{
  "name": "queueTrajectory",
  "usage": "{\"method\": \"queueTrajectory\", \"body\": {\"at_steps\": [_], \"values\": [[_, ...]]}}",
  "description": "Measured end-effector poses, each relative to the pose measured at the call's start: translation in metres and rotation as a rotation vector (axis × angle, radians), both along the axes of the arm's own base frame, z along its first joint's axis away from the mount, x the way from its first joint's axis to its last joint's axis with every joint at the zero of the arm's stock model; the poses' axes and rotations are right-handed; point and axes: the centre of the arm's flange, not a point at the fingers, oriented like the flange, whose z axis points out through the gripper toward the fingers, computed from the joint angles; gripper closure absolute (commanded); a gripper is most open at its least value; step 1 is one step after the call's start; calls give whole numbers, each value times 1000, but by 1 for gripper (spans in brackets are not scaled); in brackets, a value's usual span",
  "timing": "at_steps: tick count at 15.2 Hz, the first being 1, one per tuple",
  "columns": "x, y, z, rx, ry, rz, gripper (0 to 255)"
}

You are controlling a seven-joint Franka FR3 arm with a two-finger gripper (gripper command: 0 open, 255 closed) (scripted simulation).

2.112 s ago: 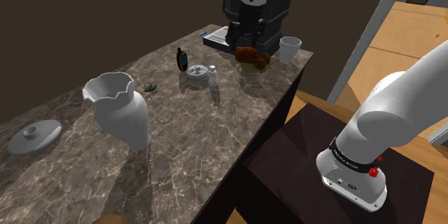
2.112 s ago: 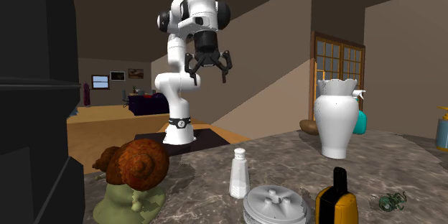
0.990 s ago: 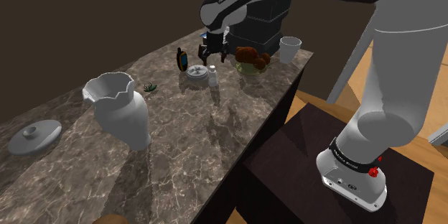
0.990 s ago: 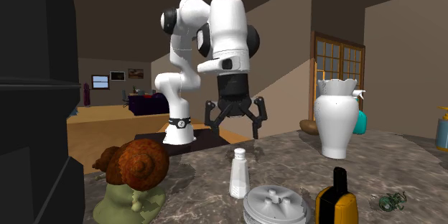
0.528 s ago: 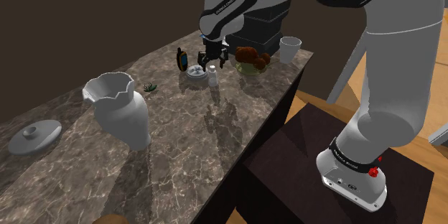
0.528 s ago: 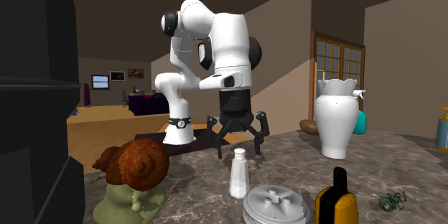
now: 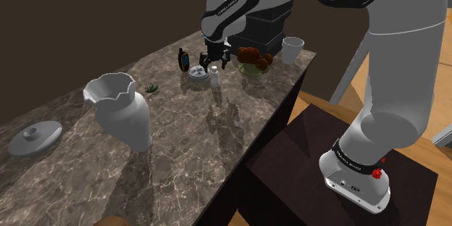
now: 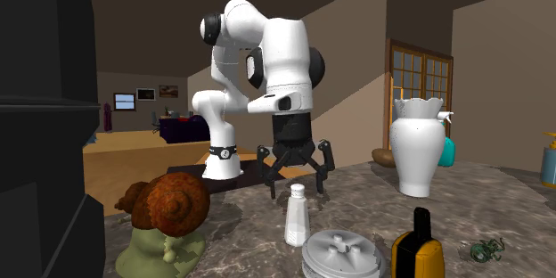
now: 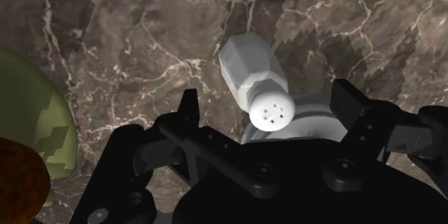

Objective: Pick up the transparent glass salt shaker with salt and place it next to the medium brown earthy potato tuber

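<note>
Descending onto the salt shaker [image 9: 251,75] is judged to be the step in hand. The gripper [image 9: 269,108] hangs directly above it with its fingers [image 9: 188,111] spread, one on each side of the perforated cap and touching neither side. Nothing is held.

The shaker is drawn white-grey. It stands upright on the marble countertop [image 9: 143,29], just beside a round ribbed lid [image 8: 343,254], and near a yellow-and-black handset [image 8: 417,249] and a green figure with a brown top [image 8: 169,218].

Farther along the counter stands a white vase [image 7: 123,112]. Beyond it, at the shoulder view's lower edge, lies a brown rounded thing [image 7: 110,222], taken to be the potato. It is well apart from the shaker.

Next move:
1. Lower until the fingertips bracket the body below the cap.
2. Close squarely on the body.
3. Lift clear of the lid.
4. Carry past the vase without brushing it.

White lettering runs along the arm [image 7: 230,3] near the wrist and around the base band [image 7: 355,165]. Neither is legible. The shaker carries no label.
</note>
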Motion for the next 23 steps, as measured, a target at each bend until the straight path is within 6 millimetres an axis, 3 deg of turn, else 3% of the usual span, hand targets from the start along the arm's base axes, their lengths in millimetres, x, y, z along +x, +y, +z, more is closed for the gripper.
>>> {"method": "queueTrajectory", "body": {"at_steps": [11,23], "values": [[0,0,3,0,-1,0,255],[0,0,62,0,0,0,255]]}}
